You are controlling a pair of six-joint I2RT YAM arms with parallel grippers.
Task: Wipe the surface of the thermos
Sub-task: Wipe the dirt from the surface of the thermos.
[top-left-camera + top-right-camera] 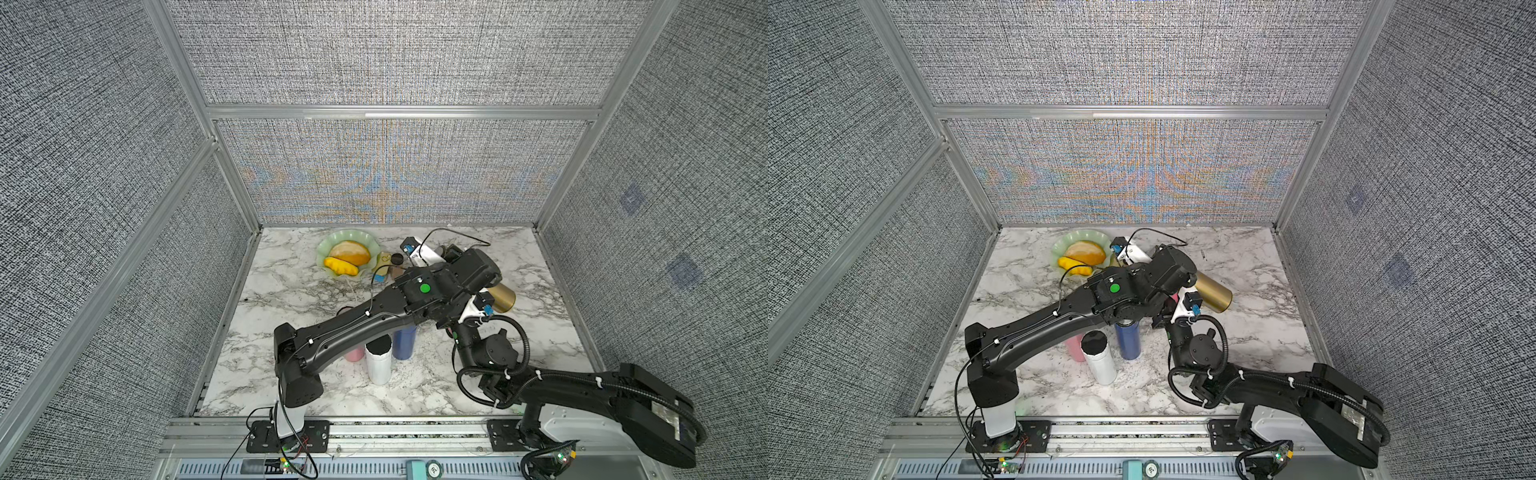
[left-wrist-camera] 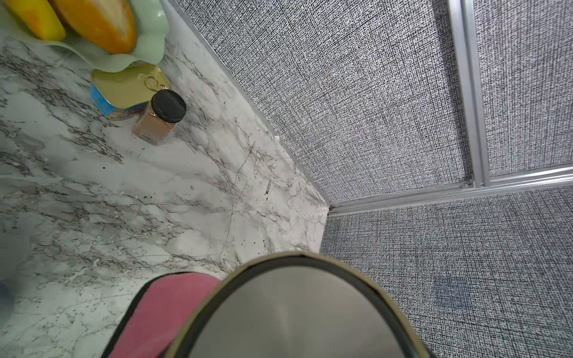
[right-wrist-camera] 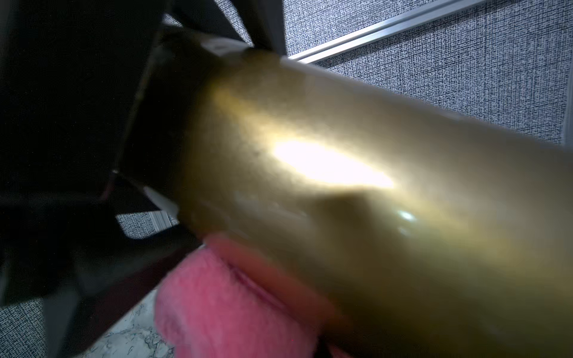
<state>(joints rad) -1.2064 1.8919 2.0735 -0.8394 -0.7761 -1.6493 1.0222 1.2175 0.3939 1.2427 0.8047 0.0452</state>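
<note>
The gold thermos (image 1: 503,297) (image 1: 1214,291) hangs tilted above the marble table, lid end hidden under my left wrist. My left gripper (image 1: 1183,276) is shut on it; its fingers show in the right wrist view. In the left wrist view the thermos's silver lid top fills the lower part. My right gripper (image 1: 1171,305) is shut on a pink cloth (image 3: 223,303) (image 2: 164,313), which presses against the underside of the thermos's gold wall (image 3: 341,173). The right fingers are covered by the cloth.
A white bottle (image 1: 379,361), a blue bottle (image 1: 404,343) and a pink bottle (image 1: 354,353) stand under the left arm. At the back sit a green plate (image 1: 332,249) of food, a tin (image 2: 130,86) and a spice jar (image 2: 159,117).
</note>
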